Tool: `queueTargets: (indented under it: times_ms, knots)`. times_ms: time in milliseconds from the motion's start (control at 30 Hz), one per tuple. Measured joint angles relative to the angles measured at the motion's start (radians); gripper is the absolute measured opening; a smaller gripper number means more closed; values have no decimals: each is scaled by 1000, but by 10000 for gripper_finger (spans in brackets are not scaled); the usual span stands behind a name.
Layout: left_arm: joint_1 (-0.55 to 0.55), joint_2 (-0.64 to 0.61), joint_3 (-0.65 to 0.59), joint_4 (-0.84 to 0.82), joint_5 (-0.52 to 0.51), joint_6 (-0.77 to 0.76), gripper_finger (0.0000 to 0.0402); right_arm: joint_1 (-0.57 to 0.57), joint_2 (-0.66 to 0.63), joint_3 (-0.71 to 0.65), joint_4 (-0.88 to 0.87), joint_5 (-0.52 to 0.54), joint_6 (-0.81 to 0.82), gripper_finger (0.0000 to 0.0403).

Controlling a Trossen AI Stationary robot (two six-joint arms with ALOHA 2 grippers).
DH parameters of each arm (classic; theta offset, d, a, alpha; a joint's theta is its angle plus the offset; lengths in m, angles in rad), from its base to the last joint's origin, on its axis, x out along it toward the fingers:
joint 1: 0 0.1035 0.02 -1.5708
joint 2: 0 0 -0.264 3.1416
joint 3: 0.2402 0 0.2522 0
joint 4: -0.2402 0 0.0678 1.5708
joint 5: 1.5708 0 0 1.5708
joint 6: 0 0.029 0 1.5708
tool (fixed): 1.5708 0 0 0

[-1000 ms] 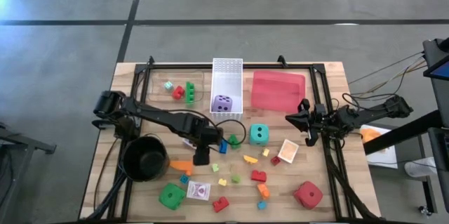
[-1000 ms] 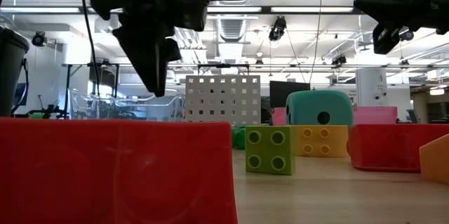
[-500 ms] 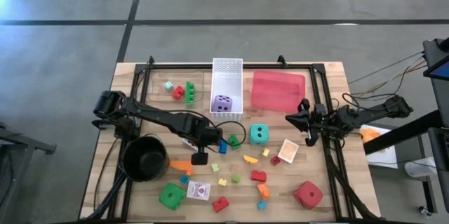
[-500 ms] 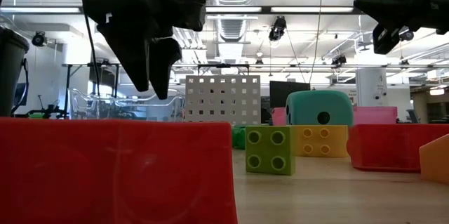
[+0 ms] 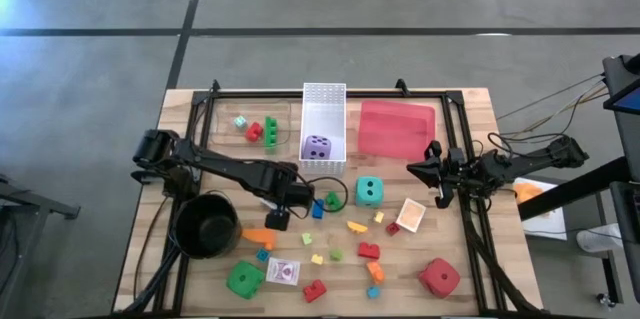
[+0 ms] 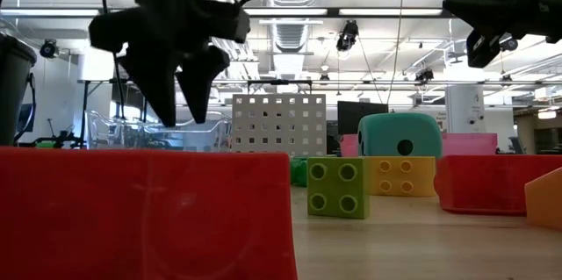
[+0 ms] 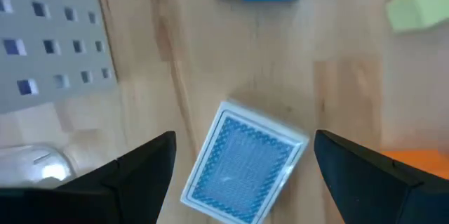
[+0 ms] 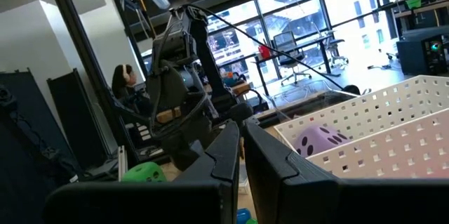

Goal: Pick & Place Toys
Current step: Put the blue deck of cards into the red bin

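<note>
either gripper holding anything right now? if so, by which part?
Nothing is held. The left gripper is open above the blue card pack, which lies flat on the table between its fingers. The right gripper is shut and empty.

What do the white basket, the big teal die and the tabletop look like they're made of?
White basket: probably rigid plastic, matte, with regular square perforations. Teal die: seemingly soft foam or rubber, matte, with rounded corners. Tabletop: wood, with visible plank seams and grain.

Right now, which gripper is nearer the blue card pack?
Left. The left gripper hangs open directly over the blue card pack, fingers either side. The right gripper is shut, far across the table by the red tray.
</note>
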Motion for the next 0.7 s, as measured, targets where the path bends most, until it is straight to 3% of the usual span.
queueTargets:
  times_ms: [267,700]
  knots:
    - [-5,0,-86,4,-13,16,395,0,0,0,0,0,0,21]
    - [-15,0,-179,113,-20,114,382,0,0,0,0,0,0,21]
